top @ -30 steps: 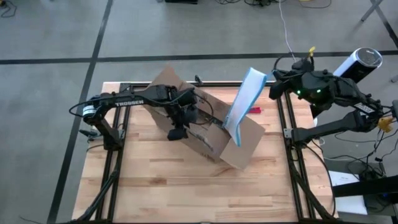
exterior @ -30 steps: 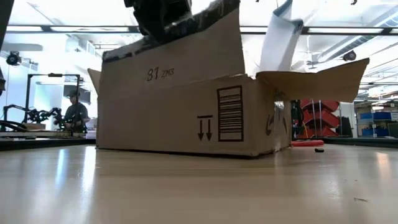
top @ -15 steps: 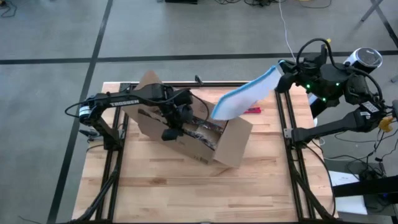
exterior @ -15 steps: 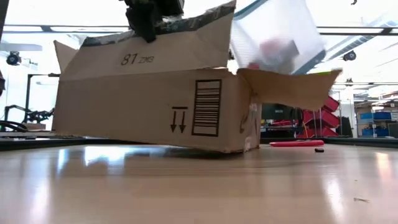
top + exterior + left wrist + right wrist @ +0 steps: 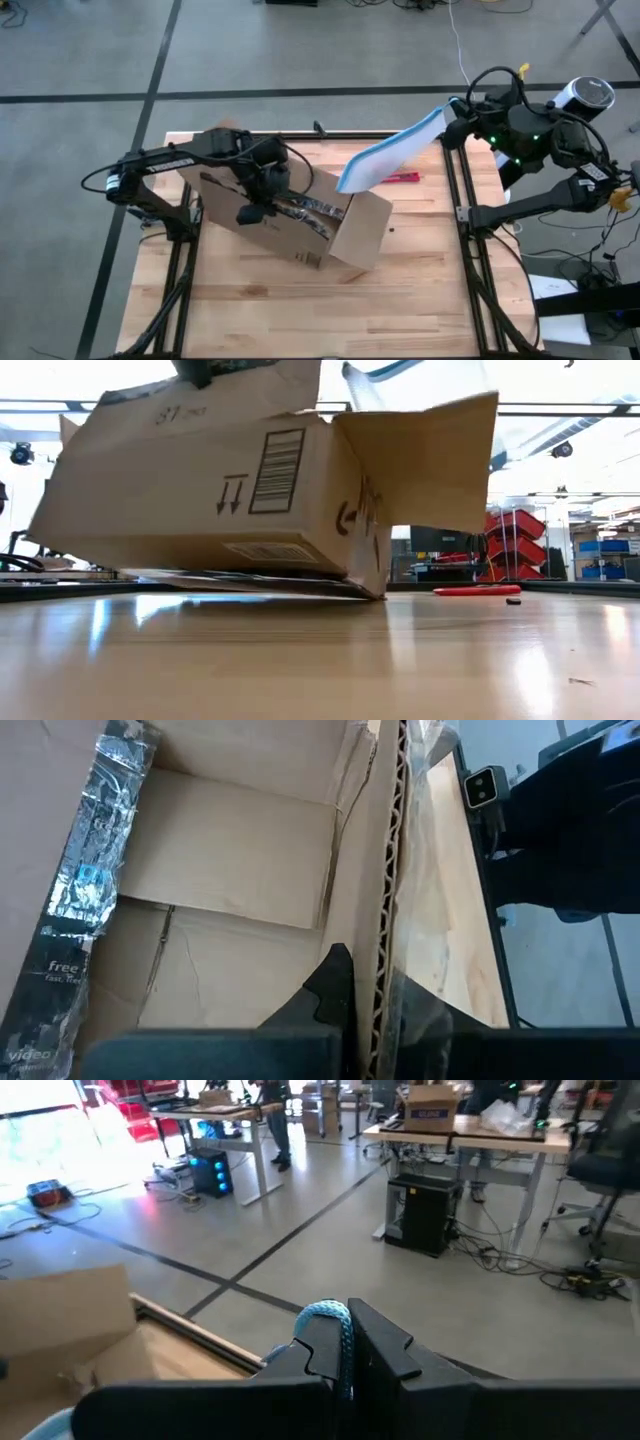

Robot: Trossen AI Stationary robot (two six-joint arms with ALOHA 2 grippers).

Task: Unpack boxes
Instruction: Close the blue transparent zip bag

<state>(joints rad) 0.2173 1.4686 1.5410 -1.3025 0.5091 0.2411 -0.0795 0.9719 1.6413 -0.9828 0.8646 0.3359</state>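
Tilted further than half a second before, the box (image 5: 285,215) had slid toward the left of the table (image 5: 300,310) and its left end had lifted, so that in the low view only its lower right corner met the wood and a barcode label on the underside showed. It lay left of the table's middle, its open top facing up and a tape strip running along the inside. On its near side were two printed arrows and a black barred mark, with a side flap (image 5: 420,460) spread out to the right.

Above it, the left gripper (image 5: 262,190) was clamped on the box's upright cardboard wall, one finger (image 5: 330,985) pressed against the inner face and the other on the outer face, with the corrugated edge running between them. Its arm reached in from the left edge of the table.

Farther back and to the right, a small red tool (image 5: 403,178) lay flat on the wood, apart from the box. Over the far right corner the right gripper (image 5: 455,115) was pinched on the blue edge of a clear plastic pouch (image 5: 385,160), which hung in the air, slanting down toward the box, clear of both box and table.
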